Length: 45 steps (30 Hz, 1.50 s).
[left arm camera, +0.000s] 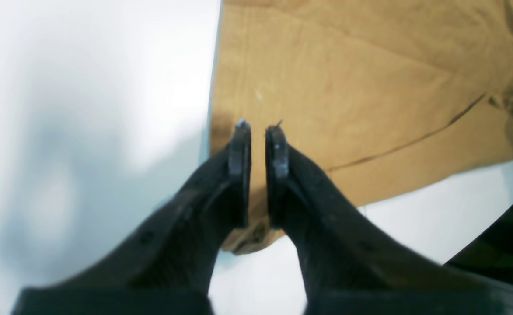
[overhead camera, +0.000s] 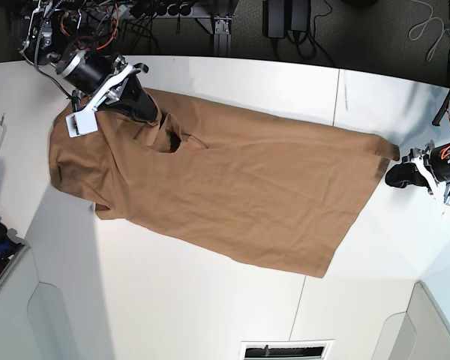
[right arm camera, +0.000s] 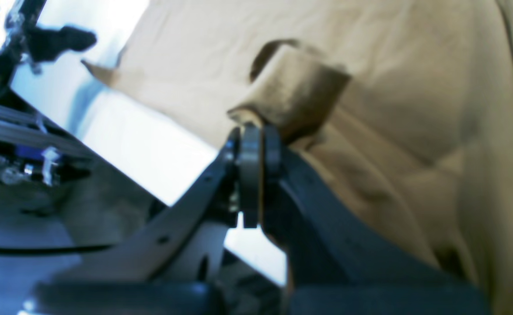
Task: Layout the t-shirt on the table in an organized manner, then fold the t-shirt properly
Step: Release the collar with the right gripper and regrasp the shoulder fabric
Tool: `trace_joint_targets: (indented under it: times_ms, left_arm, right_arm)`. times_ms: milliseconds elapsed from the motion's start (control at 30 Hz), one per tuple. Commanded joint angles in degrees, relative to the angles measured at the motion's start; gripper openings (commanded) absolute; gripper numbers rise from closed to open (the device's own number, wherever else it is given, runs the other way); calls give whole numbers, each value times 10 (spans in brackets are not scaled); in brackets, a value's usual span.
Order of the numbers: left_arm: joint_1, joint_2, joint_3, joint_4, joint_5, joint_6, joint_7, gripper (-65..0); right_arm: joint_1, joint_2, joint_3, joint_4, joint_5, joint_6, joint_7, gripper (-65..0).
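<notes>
Right arm: reaching in at upper left of the base view, black metal right gripper (right arm camera: 259,131) clenched on bunched tan-brown fabric t-shirt (overhead camera: 247,195)
Left arm: low at right edge, black left gripper (left arm camera: 258,127) slightly parted, empty
Shirt: spread left of left gripper, across matte white table (overhead camera: 172,300)
Count: one shirt, one table, two grippers

The right gripper (right arm camera: 260,131) is pinched shut; the left gripper (left arm camera: 258,127) hangs slightly parted.
</notes>
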Motion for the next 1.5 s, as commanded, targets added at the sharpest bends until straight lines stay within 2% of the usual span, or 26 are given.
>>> trace_joint_targets:
  times_ms: [0, 67, 167, 200, 233, 433, 533, 567, 600, 667, 733, 800, 900, 1200, 1333, 1467]
  left_arm:
    - [-11, -15, -6, 7, -12, -5, -11, -554]
    - [-11, -15, -6, 7, -12, -5, -11, -554]
    - [-11, -15, -6, 7, -12, -5, -11, -554]
    - [-11, -15, -6, 7, -12, -5, -11, -554]
    - [-11, -15, -6, 7, -12, -5, -11, -554]
    - [-11, -15, -6, 7, -12, -5, -10, -554]
    - [-11, -15, -6, 7, -12, -5, -11, -554]
    - [-11, -15, -6, 7, -12, -5, -11, -554]
    - [-11, -14, -6, 7, -13, -5, -12, -554]
    - [-11, -14, -6, 7, -14, -5, -17, -554]
    - [-11, -14, -6, 7, -14, -5, -23, -554]
    - [-11, -12, -6, 7, -11, -5, -23, -554]
    - [-11, -7, -6, 7, -2, -5, -23, -554]
    - [-11, 6, -6, 7, -3, -5, -24, -554]
    - [-11, 11, -6, 7, -3, -5, -23, -554]
    - [-13, 11, -6, 7, -3, -5, -24, -554]
  right_arm:
    - [3, 3, 2, 17, 3, 2, 14, -650]
    - [8, 3, 6, 19, -21, 2, 32, -632]
    - [26, 3, 14, 19, -62, -6, 70, -344]
    - [34, 3, 19, 19, -74, -9, 80, -286]
    - [44, 3, 28, 19, -88, -9, 89, -268]
    - [103, 3, 125, 16, -138, -28, 106, -270]
    - [117, 7, 157, -7, -166, -61, 125, -287]
    - [118, 12, 159, -22, -173, -66, 132, -338]
    - [119, 16, 159, -41, -179, -67, 138, -428]
    - [122, 24, 158, -87, -186, -67, 144, -650]
    - [122, 35, 155, -133, -185, -62, 159, -650]
    - [122, 47, 155, -174, -189, -50, 193, -650]
    - [128, 62, 155, -229, -201, -51, 244, -650]
    - [257, 72, 155, -417, -223, -43, 255, -650]
    - [336, 86, 155, -480, -261, -43, 276, -650]
    - [390, 107, 155, -507, -270, -43, 275, -650]
